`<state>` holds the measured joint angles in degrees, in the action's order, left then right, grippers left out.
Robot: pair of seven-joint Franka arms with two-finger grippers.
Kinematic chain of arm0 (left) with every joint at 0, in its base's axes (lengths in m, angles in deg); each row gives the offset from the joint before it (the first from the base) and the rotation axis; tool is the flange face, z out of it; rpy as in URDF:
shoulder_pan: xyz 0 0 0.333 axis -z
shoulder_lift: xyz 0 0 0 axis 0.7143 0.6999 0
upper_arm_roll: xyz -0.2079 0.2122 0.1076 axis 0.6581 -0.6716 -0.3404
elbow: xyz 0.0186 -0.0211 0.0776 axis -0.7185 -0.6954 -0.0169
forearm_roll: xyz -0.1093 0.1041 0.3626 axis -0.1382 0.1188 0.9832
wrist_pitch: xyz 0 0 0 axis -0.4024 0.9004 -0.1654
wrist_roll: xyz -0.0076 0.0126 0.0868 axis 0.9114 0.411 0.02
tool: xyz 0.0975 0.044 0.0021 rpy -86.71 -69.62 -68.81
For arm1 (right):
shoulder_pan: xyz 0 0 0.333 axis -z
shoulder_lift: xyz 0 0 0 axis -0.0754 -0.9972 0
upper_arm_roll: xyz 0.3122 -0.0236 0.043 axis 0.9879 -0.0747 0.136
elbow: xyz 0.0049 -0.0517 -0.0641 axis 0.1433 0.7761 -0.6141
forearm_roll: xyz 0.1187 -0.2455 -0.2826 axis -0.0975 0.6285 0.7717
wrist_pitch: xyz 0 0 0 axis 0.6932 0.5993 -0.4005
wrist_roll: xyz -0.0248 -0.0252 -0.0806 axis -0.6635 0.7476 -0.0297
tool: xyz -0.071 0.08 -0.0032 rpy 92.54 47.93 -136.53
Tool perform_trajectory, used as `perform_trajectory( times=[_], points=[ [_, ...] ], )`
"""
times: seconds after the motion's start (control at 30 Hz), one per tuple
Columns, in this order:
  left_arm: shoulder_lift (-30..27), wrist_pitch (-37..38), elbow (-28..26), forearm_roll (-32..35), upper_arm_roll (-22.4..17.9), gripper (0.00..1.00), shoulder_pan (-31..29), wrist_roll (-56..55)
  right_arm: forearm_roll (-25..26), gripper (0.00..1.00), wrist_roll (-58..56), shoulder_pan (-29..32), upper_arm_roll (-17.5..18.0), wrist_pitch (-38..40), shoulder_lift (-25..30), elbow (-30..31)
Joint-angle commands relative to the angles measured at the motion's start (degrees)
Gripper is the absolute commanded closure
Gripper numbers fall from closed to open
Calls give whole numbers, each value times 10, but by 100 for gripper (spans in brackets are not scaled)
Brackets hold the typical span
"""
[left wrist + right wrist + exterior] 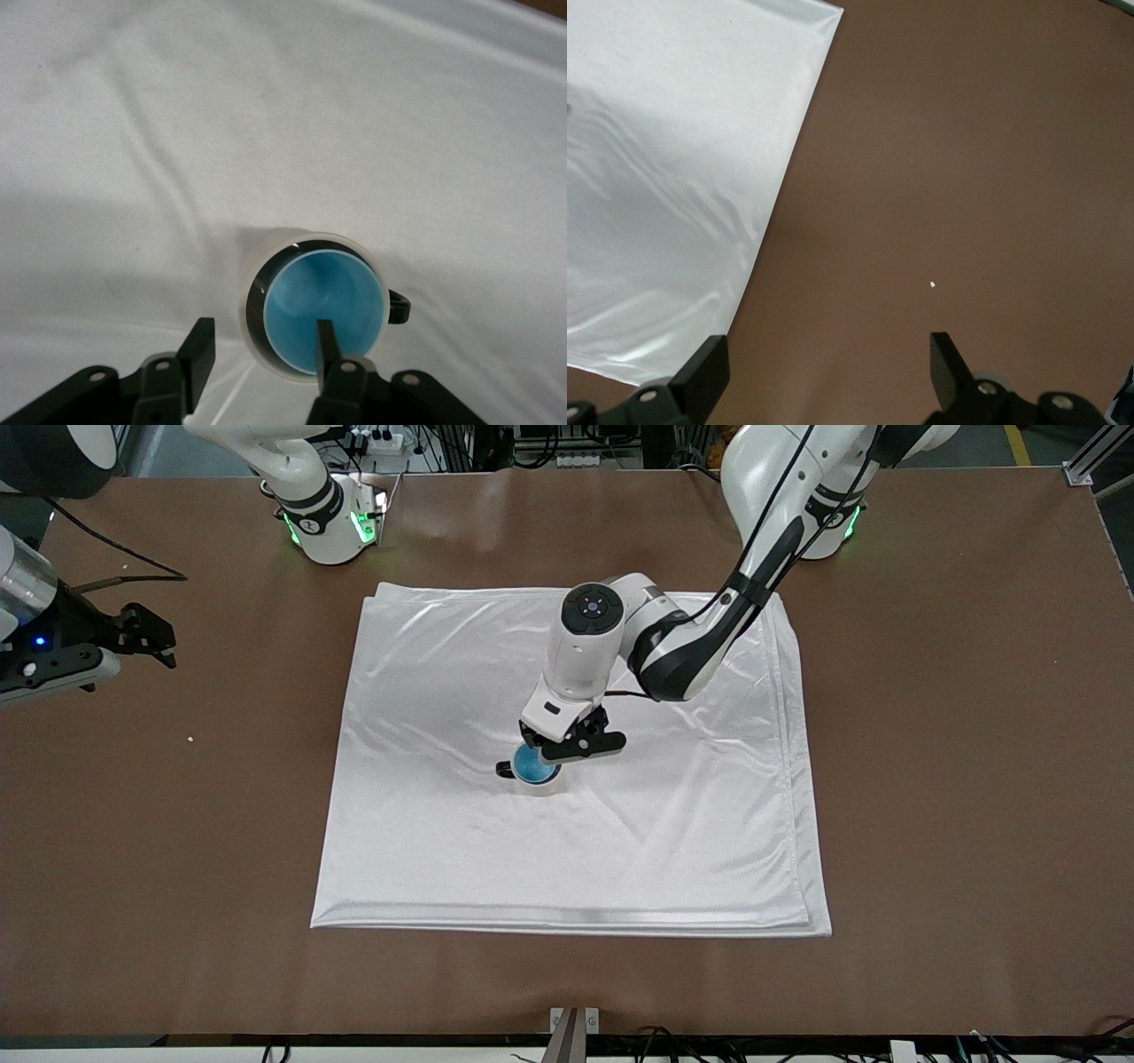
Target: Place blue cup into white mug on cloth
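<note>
The blue cup (pixel 532 765) sits inside the white mug (pixel 543 785), which stands upright near the middle of the cloth (pixel 620 850). The mug's black handle (pixel 503 771) points toward the right arm's end. My left gripper (pixel 551 755) is open just over the two. In the left wrist view the blue cup (pixel 319 301) fills the white mug (pixel 249 270) on the cloth (pixel 177 133). My left gripper (pixel 264 341) has one finger over the cup's inside and the other outside the mug, holding nothing. My right gripper (pixel 152 638) is drawing back, open and empty over the bare table.
The brown table (pixel 930 779) surrounds the cloth on every side. A small white crumb (pixel 190 738) lies on it near the right gripper. The right wrist view shows that crumb (pixel 932 284), the cloth's edge (pixel 673 133) and the right gripper (pixel 828 363).
</note>
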<state>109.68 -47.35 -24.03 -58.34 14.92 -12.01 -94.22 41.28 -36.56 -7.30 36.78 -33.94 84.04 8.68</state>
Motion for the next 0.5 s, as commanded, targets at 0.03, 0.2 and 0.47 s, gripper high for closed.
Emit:
perform_trajectory(
  times=[0.03,0.2,0.47],
  points=[
    [-13,5,16,17,-2,0,-2,8,-19,0,77,31,0,35,6,-33],
    [-51,46,16,17,-2,0,-17,21,-17,0,98,37,1,60,8,-44],
    [-129,152,15,11,0,0,-82,141,-34,0,120,64,0,50,5,-48]
  ],
)
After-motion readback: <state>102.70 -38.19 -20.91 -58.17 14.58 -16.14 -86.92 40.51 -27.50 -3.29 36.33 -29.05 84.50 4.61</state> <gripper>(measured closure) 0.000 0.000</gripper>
